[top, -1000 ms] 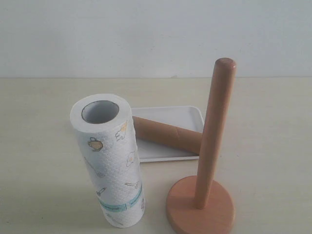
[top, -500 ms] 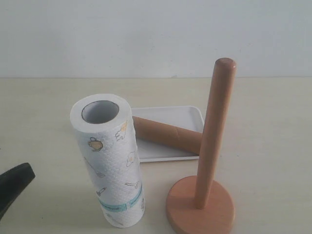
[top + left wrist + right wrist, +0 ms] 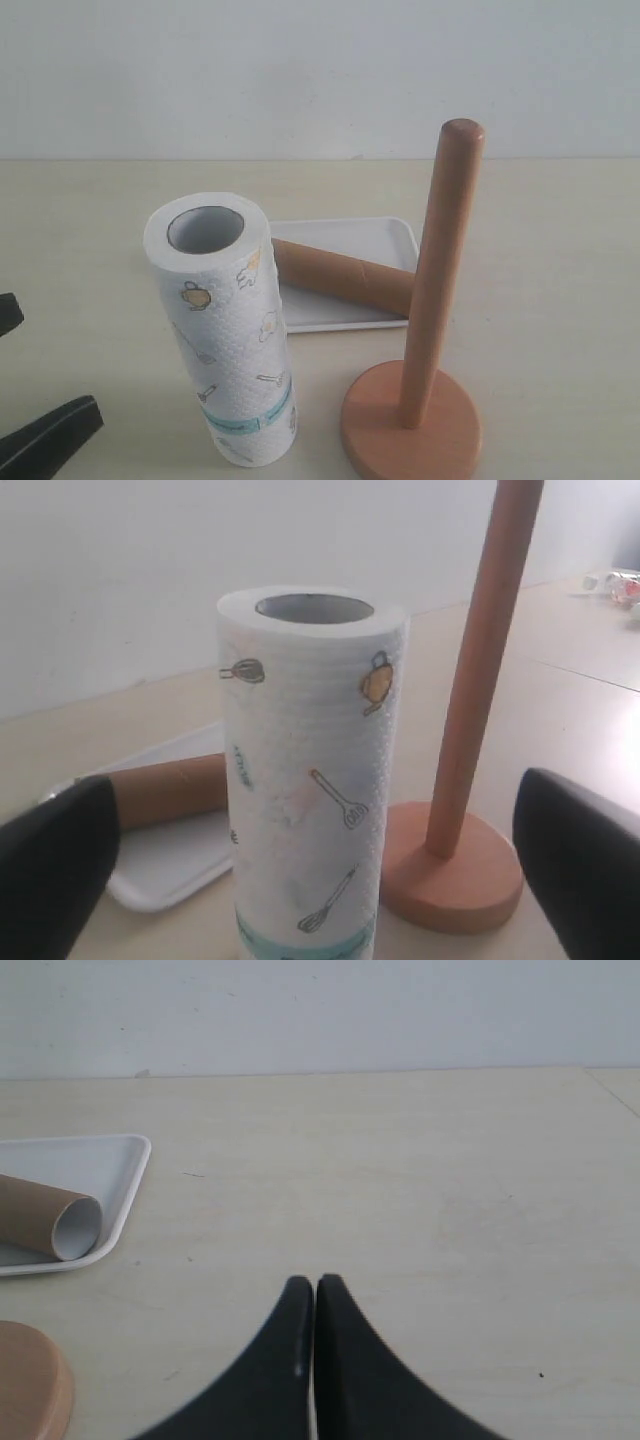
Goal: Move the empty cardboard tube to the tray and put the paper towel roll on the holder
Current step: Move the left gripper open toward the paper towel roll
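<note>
Tube (image 3: 340,272) is lying in tray (image 3: 350,232); first half done. Roll (image 3: 235,340) is standing on counter (image 3: 560,250) at 9 o'clock of holder (image 3: 435,290), not yet mounted. Left claw (image 3: 60,360) is gaping beside it, empty; right claw (image 3: 314,1290) is resting clenched.

Bright, even, soft light throughout; shadows on the table (image 3: 560,250) are faint. My left fingers (image 3: 55,870), close to the lens, appear dark and slightly blurred.

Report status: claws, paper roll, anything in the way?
Left claw open, lined up on the paper roll, no contact. Right claw shut, empty. Tube lying on the tray. Pole bare, nothing blocking.
</note>
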Robot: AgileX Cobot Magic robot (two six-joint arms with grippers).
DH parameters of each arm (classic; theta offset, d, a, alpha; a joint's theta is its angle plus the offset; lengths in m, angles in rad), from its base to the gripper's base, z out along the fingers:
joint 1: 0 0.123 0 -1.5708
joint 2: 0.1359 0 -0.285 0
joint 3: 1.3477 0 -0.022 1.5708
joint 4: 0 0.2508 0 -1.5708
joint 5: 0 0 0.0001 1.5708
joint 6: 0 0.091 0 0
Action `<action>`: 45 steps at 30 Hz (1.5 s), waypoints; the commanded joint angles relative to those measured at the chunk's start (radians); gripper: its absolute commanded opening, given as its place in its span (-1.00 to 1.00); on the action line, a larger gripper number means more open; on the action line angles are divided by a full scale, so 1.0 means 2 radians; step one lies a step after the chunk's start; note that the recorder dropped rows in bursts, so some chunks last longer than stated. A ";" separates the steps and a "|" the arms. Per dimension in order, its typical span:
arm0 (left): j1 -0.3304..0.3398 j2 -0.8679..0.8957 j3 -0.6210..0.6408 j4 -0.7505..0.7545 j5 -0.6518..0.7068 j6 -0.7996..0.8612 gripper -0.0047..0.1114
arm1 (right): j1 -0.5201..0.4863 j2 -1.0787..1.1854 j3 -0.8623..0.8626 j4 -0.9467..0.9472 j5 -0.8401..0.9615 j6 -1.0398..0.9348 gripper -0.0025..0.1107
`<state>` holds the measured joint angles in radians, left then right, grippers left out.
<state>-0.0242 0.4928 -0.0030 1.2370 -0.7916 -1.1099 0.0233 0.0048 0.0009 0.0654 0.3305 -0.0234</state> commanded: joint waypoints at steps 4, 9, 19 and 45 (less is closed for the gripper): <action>0.001 0.001 0.002 -0.001 -0.008 0.028 0.97 | -0.001 -0.002 0.000 0.001 -0.002 0.000 -0.96; 0.001 0.001 0.002 -0.008 -0.033 0.028 0.97 | -0.001 -0.002 0.000 0.001 -0.002 0.000 -0.96; 0.001 0.078 -0.018 -0.038 -0.038 0.064 0.97 | -0.001 -0.002 0.000 0.001 -0.002 0.000 -0.96; -0.036 0.527 -0.099 -0.110 -0.215 0.381 0.97 | -0.001 -0.002 0.000 0.001 -0.002 0.000 -0.96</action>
<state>-0.0583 1.5062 -0.1753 1.0090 -1.2073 -0.3798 0.0233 0.0048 0.0009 0.0659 0.3305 -0.0234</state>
